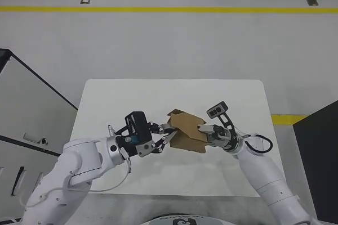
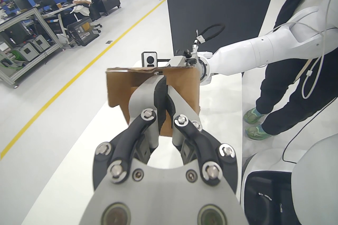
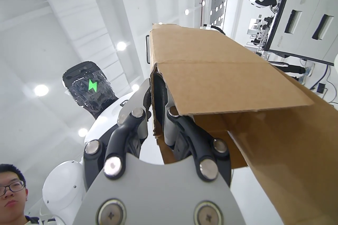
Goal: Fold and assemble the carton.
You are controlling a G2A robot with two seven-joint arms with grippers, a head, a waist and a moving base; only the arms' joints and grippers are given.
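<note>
Top view, mid-frame: left pincer and right pincer each clamped tight onto a carton wall, opposite ends. Light, floppy cardboard I'd say, so grab near creases.

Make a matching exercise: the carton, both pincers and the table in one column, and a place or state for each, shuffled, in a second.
1 carton
2 left pincer
3 right pincer
4 table

A white, beneath both arms
B shut on the carton's end nearer the dark cabinet
C brown, gripped at both ends
D shut on the carton's end nearer the pale cabinet

Pairs: 1-C, 2-D, 3-B, 4-A
</note>
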